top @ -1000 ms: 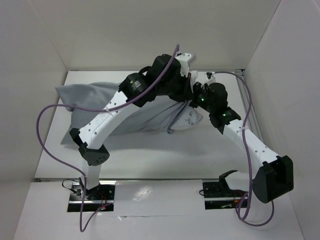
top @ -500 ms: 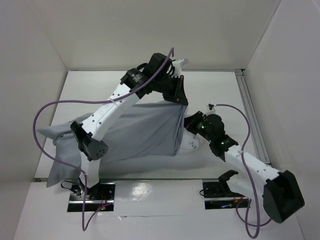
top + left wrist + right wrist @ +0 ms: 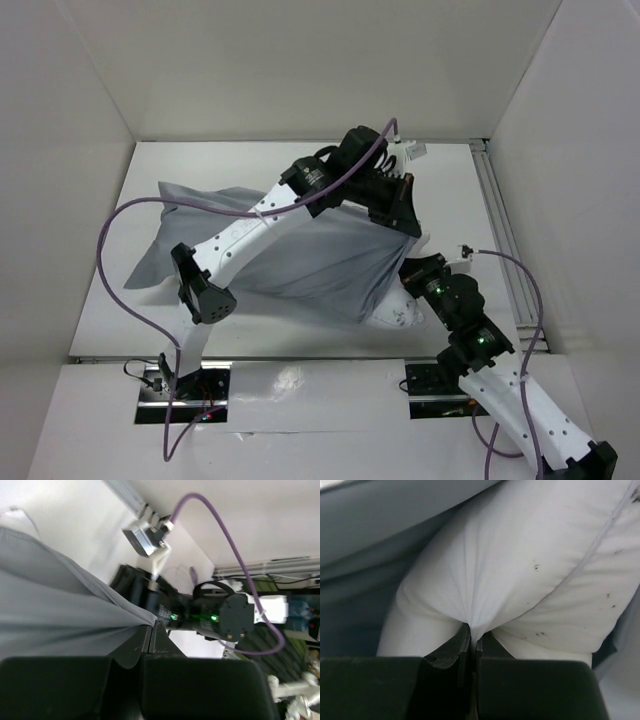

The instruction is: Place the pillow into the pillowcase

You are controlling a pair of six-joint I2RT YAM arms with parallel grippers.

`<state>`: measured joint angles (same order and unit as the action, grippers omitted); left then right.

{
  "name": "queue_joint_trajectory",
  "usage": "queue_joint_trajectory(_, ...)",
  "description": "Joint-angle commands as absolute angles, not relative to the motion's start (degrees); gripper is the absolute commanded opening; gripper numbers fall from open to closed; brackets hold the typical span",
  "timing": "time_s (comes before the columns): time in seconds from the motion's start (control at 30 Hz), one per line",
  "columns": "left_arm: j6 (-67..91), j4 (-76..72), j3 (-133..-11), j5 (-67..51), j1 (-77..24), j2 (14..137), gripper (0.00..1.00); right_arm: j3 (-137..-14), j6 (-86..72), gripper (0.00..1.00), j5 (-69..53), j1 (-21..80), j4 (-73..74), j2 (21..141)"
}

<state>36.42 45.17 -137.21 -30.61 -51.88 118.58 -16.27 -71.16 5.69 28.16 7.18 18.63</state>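
The grey pillowcase (image 3: 290, 260) hangs stretched across the middle of the table, its right edge lifted. My left gripper (image 3: 408, 222) is shut on that edge; in the left wrist view the jaws (image 3: 151, 627) pinch the grey cloth (image 3: 50, 605). A small part of the white pillow (image 3: 398, 314) sticks out of the case at its lower right corner; the rest is hidden inside. My right gripper (image 3: 415, 288) is shut on the pillow. In the right wrist view the jaws (image 3: 472, 632) bunch the speckled white fabric (image 3: 520, 570), with grey cloth (image 3: 380, 510) above and left of it.
White walls close the table (image 3: 300, 165) in at the back, left and right. A metal rail (image 3: 500, 235) runs along the right side. A purple cable (image 3: 110, 260) loops out left of the left arm. My right arm (image 3: 220, 617) is close below the left gripper.
My left gripper has swung right and nearer with the pillowcase edge, dragging the case right. My right gripper has pulled back toward the near right, still gripping the pillow.
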Motion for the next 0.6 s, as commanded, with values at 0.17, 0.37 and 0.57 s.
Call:
queue_joint_trajectory(0.17, 38.51, 31.55, -125.22, -23.64, -60.72, 106.70, 0.00, -16.95, -74.36, 0.00, -6.58, 32.34, -42.95, 60.92)
queue_joint_trajectory(0.37, 33.84, 44.73, -130.90, -19.07, -56.63, 111.63, 0.03, -18.46, -73.13, 0.00, -4.22, 31.12, -42.41, 60.32)
queue_joint_trajectory(0.57, 30.32, 56.93, -129.11, -6.37, -50.99, 107.94, 0.82, -20.92, -66.11, 0.00, -3.08, 26.29, -22.87, 48.88)
